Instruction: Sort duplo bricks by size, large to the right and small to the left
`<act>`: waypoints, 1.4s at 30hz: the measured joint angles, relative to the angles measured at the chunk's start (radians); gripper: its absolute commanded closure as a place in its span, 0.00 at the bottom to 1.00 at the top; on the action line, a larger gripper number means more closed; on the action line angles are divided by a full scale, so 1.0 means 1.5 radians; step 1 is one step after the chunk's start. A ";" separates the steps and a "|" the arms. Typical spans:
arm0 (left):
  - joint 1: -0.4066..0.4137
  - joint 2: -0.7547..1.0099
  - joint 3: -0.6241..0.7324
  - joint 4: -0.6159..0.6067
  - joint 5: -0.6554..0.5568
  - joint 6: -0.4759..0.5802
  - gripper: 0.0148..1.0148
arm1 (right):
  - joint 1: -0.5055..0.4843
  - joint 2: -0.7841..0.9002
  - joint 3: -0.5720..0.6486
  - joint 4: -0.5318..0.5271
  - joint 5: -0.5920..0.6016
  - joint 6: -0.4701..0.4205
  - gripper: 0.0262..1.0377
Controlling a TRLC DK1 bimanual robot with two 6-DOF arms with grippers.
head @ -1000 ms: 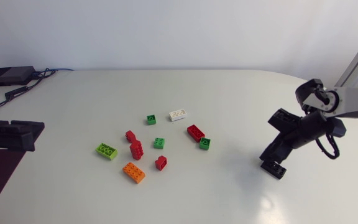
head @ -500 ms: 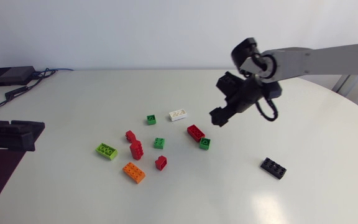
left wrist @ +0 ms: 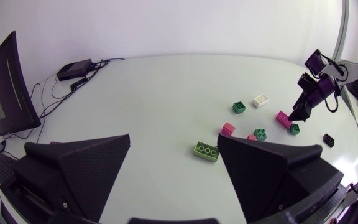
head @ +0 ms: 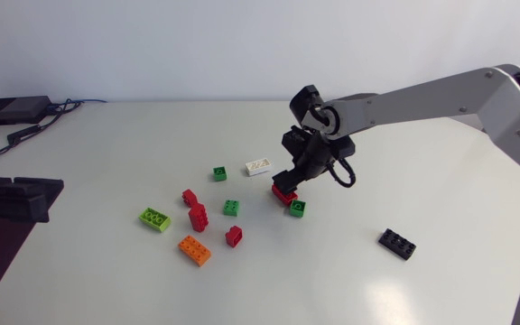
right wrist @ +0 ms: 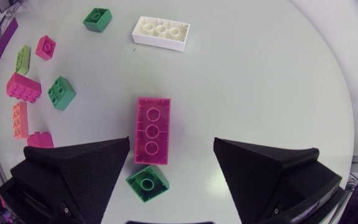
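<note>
Head: R gripper (head: 289,183) hangs over long red brick (head: 283,192) mid-table; small green brick (head: 297,208) touches its end. R wrist: fingers wide apart, brick nearer one. I'd centre, then pinch long sides w/o catching green. L wrist: L gripper (left wrist: 174,138) gapes, holds nothing.

right gripper (right wrist: 172,143) over a long brick (right wrist: 152,129), small brick (right wrist: 146,182) just beside.

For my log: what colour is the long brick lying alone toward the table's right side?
The brick is black; head view shows it best.
</note>
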 measured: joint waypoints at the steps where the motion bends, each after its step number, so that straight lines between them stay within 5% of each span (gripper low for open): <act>1: 0.000 0.000 0.000 0.000 0.000 0.000 0.04 | 0.003 0.005 0.002 0.000 0.000 0.000 0.07; 21: 0.000 -0.003 -0.008 -0.005 0.000 0.000 0.04 | 0.049 0.064 0.037 -0.004 0.019 0.018 0.11; 32: 0.000 -0.003 -0.009 -0.005 0.000 0.000 0.04 | 0.022 0.064 0.037 0.024 0.020 0.030 0.74; 42: 0.000 -0.008 -0.010 -0.005 0.000 0.000 0.04 | 0.020 0.059 0.020 0.056 0.020 0.030 0.91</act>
